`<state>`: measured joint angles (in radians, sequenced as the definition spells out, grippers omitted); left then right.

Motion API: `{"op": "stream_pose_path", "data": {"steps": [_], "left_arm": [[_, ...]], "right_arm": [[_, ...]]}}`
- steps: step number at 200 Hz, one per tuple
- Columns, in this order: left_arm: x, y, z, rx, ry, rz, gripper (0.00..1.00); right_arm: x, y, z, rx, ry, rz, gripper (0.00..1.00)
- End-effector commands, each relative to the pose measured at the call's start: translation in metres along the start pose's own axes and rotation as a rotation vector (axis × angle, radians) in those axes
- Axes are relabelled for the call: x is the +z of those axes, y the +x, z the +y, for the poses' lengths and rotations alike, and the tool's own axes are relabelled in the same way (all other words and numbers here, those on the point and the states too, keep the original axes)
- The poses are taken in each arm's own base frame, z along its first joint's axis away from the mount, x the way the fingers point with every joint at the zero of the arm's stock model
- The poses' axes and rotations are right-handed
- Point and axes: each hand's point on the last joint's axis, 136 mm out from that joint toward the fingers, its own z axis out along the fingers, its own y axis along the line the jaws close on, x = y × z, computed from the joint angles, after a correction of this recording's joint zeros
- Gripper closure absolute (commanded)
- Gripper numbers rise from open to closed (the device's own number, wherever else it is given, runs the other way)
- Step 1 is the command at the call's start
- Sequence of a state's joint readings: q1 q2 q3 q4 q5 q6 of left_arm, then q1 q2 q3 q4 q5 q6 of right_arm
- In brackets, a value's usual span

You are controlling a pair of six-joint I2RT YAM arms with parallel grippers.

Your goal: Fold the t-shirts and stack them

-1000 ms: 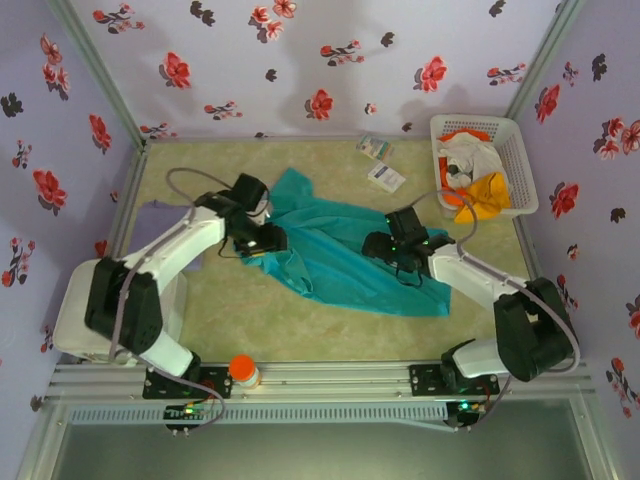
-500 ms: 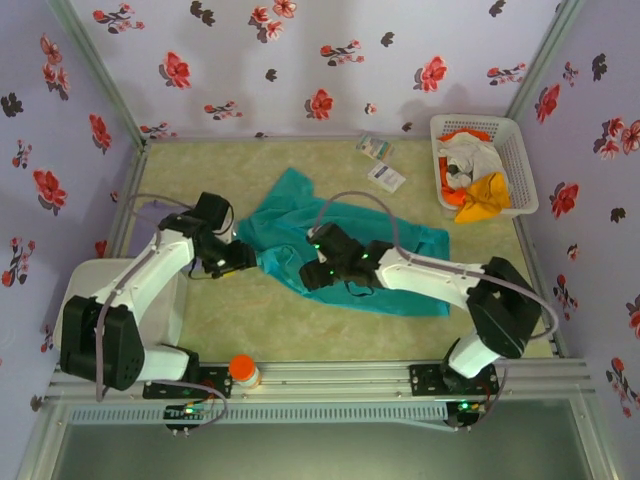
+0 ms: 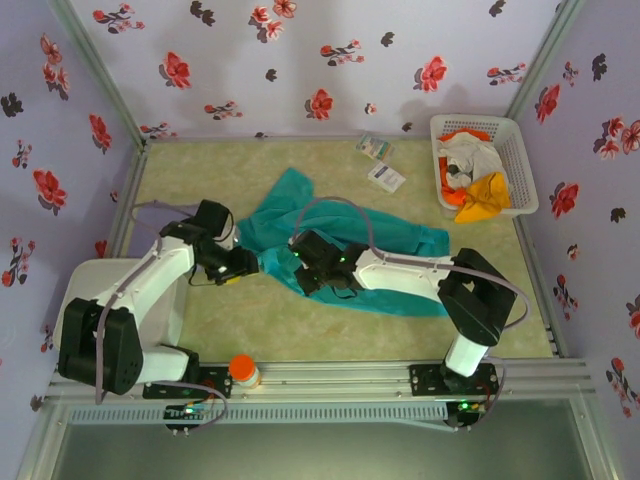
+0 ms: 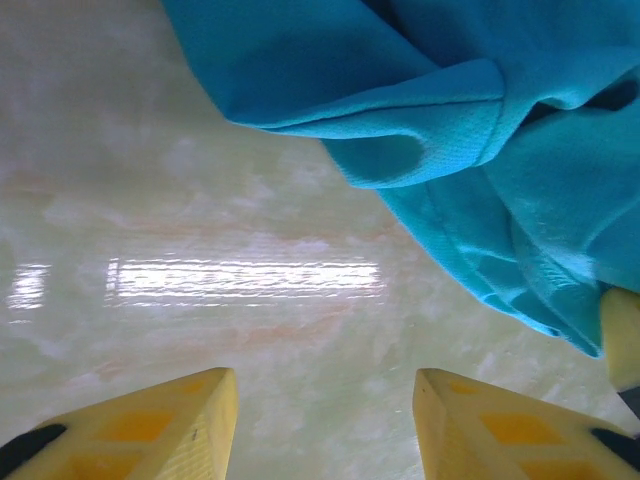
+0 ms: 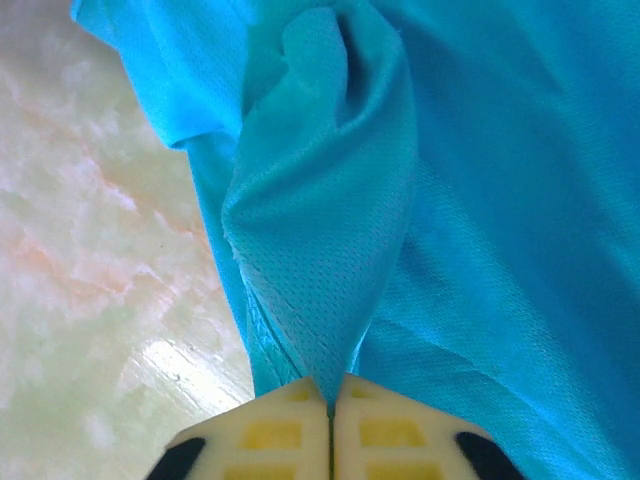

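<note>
- Pinching a raised ridge of the teal t-shirt [image 5: 480,200], the right tool [image 5: 330,405] has its fingers pressed together with the cloth caught between them. The fold stands up straight ahead of the tips.
- From above, that right tool [image 3: 315,268] sits at the left-hand, near end of the teal t-shirt [image 3: 285,210], its arm stretched across the garment from the right.
- The shirt lies rumpled on the surface [image 3: 200,160]. Its long axis runs on a slant from the far left towards the near right, so most of the cloth lies to the right of the grip.
- The left tool [image 4: 325,385] has its fingers apart with nothing between them, hovering over bare surface.
- Seen from that wrist, the teal t-shirt [image 4: 450,100] lies ahead and to the right, its hemmed edge just short of the fingertips and not touching them.
- In the overhead view the left tool [image 3: 240,265] is just beside the shirt's left edge and close to the right tool, so both arms crowd the same end.
- My judgement is that the coming move turns on this. The free edge is nearest the left arm, which would need to travel forward and rightward to take a second hold before the shirt can be spread.
- Orange and white garments [image 3: 478,180] wait in the basket [image 3: 520,150] at the far right, well apart from both tools.
</note>
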<state>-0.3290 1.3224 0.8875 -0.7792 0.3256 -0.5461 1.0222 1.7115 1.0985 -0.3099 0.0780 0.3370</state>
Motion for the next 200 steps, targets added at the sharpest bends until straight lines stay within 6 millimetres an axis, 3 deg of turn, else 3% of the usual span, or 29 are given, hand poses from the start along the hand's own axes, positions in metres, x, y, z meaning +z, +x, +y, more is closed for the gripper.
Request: {"op": "stream_pose_path", "data": {"steps": [1, 83, 112, 200], "left_arm": [[0.006, -0.001, -0.019, -0.038, 0.128, 0.001, 0.51], [0.038, -0.024, -0.06, -0.054, 0.236, -0.028, 0.5], [0.052, -0.024, -0.065, -0.051, 0.239, -0.006, 0.51], [0.065, -0.039, -0.076, -0.11, 0.312, -0.063, 0.56]], "right_arm": [[-0.007, -0.009, 0.006, 0.004, -0.028, -0.051, 1.0], [-0.016, -0.02, 0.006, 0.101, -0.148, -0.11, 1.0], [-0.017, -0.02, 0.004, 0.137, -0.179, -0.11, 1.0], [-0.014, -0.02, 0.003, 0.157, -0.197, -0.116, 1.0]]}}
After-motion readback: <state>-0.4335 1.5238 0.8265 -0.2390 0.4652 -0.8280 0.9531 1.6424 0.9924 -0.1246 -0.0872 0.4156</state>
